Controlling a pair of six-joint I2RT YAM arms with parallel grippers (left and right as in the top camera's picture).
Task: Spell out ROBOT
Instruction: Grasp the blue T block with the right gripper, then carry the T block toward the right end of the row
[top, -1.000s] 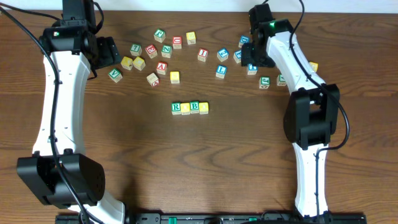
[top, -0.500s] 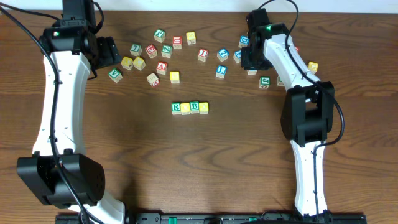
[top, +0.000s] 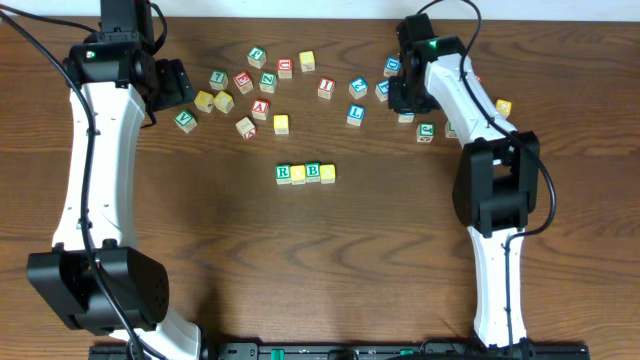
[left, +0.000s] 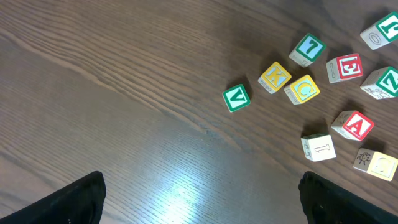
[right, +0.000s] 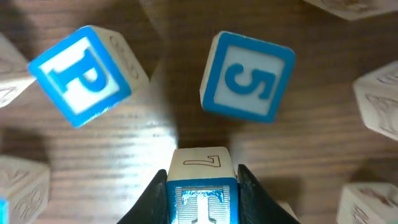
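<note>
Pincer (right: 202, 186) clamping wooden cube (right: 202, 200), seemingly blue T

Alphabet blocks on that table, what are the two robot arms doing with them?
They're spelling a word. A row of four cubes sits mid-table: green R, a yellow one, green B, another yellow. The right gripper is clamped on a blue T cube among the loose cubes at the back right. The left gripper hangs open near a green V cube, holding nothing.
</note>
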